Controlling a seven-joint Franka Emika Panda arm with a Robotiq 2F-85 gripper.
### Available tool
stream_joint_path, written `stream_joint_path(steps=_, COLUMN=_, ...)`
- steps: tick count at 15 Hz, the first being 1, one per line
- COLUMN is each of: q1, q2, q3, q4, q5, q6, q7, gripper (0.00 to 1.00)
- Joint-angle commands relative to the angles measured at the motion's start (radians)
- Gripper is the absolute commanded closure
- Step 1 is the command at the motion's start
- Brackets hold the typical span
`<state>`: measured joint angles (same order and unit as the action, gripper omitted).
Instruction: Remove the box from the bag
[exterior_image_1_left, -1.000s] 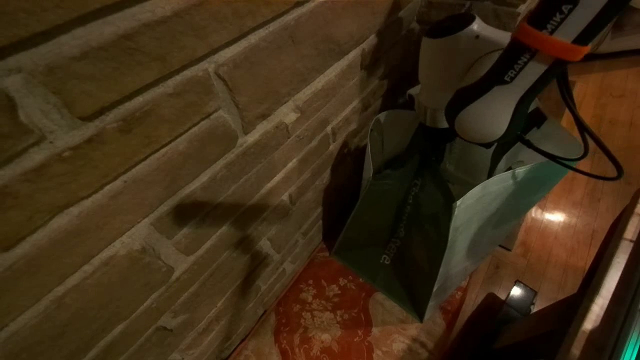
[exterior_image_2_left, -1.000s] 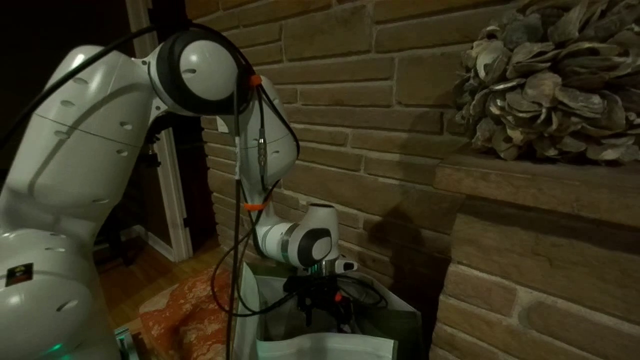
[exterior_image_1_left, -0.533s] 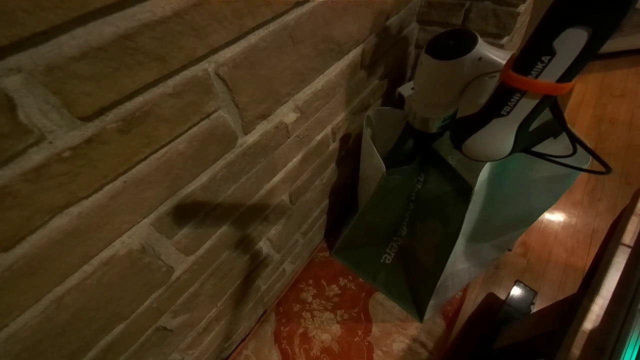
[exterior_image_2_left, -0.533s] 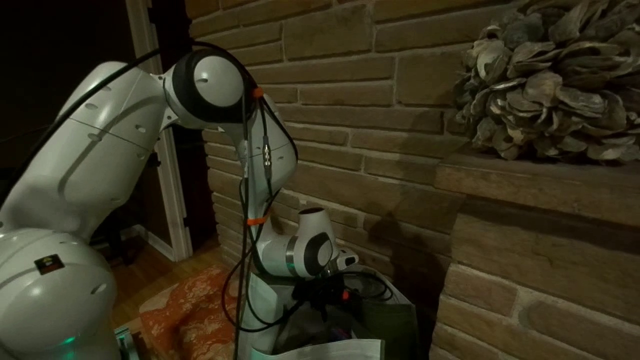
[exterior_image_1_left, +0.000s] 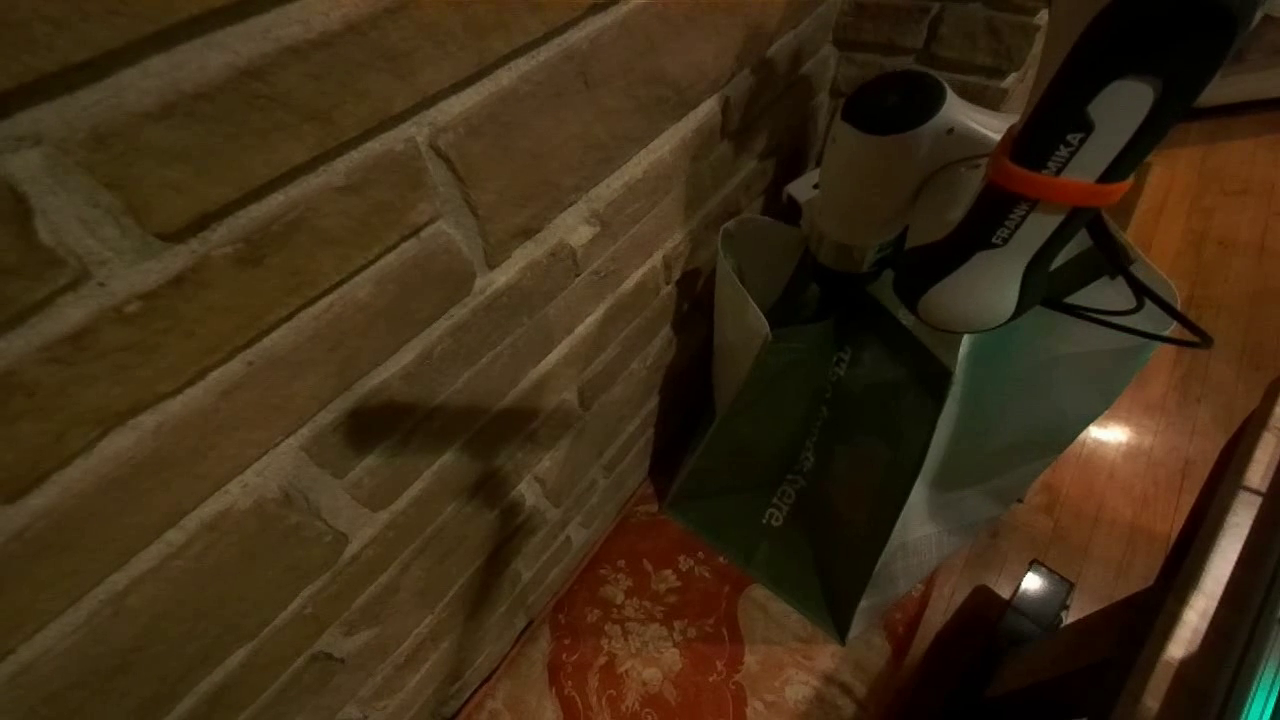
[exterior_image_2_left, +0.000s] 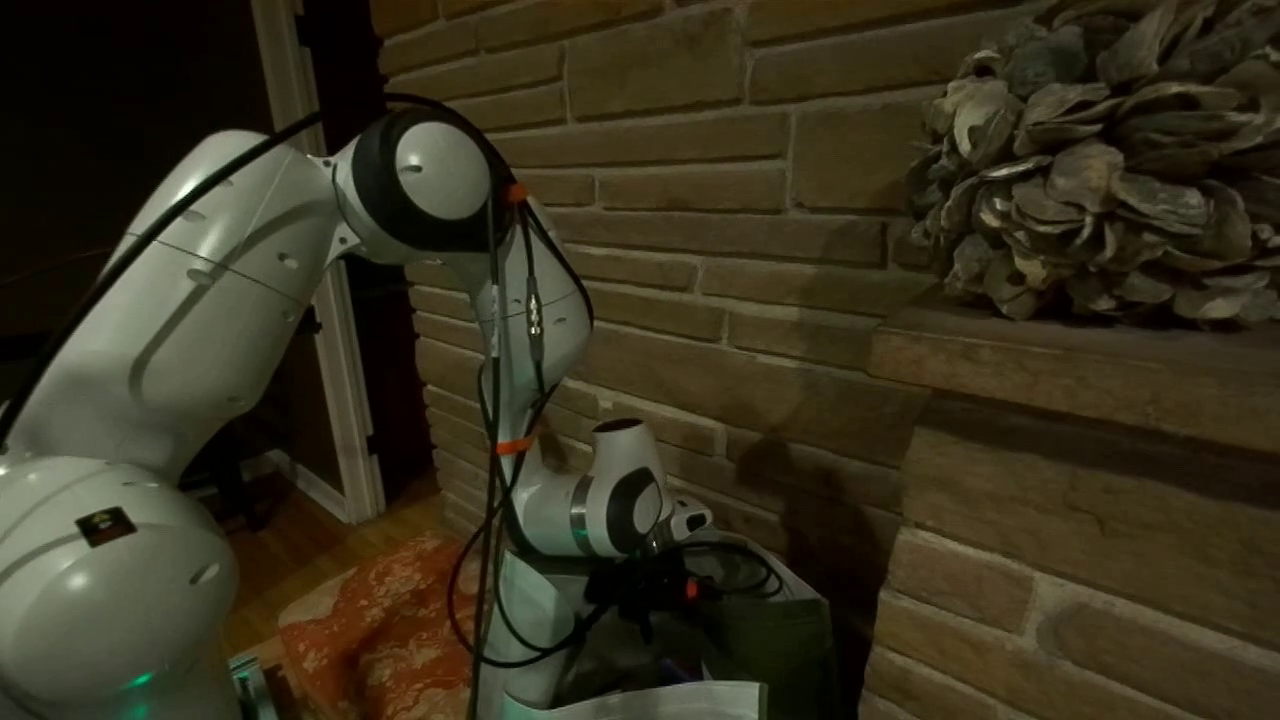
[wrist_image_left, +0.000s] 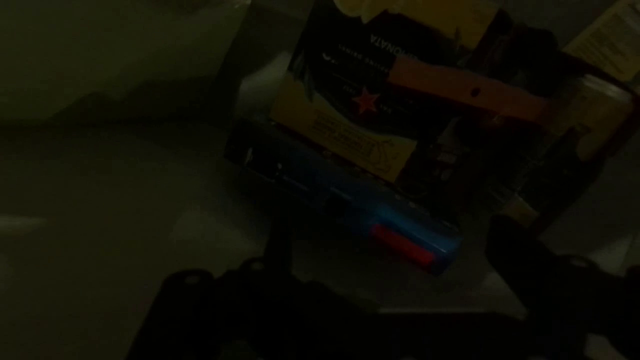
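The bag, dark green with paler grey-green sides, stands open-topped in both exterior views (exterior_image_1_left: 800, 450) (exterior_image_2_left: 775, 650). My gripper (exterior_image_2_left: 645, 595) reaches down into its mouth; the bag hides it in an exterior view. In the dark wrist view, the blue box (wrist_image_left: 320, 187) lies tilted inside the bag, its narrow side with a red patch facing me. My gripper (wrist_image_left: 392, 242) is open there, its dark fingers wide apart on either side of the box's near end. No contact with the box shows. A small bluish-purple bit in the bag in an exterior view is too small to identify.
Beside the box in the bag are a yellow-black package (wrist_image_left: 360, 100), an orange-red strip (wrist_image_left: 465, 90) and a can-like thing (wrist_image_left: 565, 150). A stone wall (exterior_image_1_left: 450, 300) stands close to the bag. An orange-red patterned mat (exterior_image_2_left: 400, 620) and loose cables (exterior_image_2_left: 470, 600) are nearby.
The arm has moved my gripper mostly level within the bag. The bag's rim has shifted and its near side has bulged outward. Most motion was in the first half second.
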<state>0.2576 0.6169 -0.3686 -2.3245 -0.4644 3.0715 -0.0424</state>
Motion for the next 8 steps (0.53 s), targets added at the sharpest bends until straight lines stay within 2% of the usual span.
stream_joint_path(steps=1, q1=0.027, q2=0.094, q3=-0.002, q4=0.045, q5=-0.027, q6=0.114, q7=-0.078, gripper=0.0)
stream_joint_path(steps=5, q1=0.034, q2=0.171, q3=0.006, q4=0.087, q5=-0.005, q6=0.228, q7=-0.22, gripper=0.0)
stream_joint_path(steps=8, q1=-0.048, q2=0.193, q3=0.079, q4=0.11, q5=-0.021, q6=0.235, q7=-0.325, gripper=0.0)
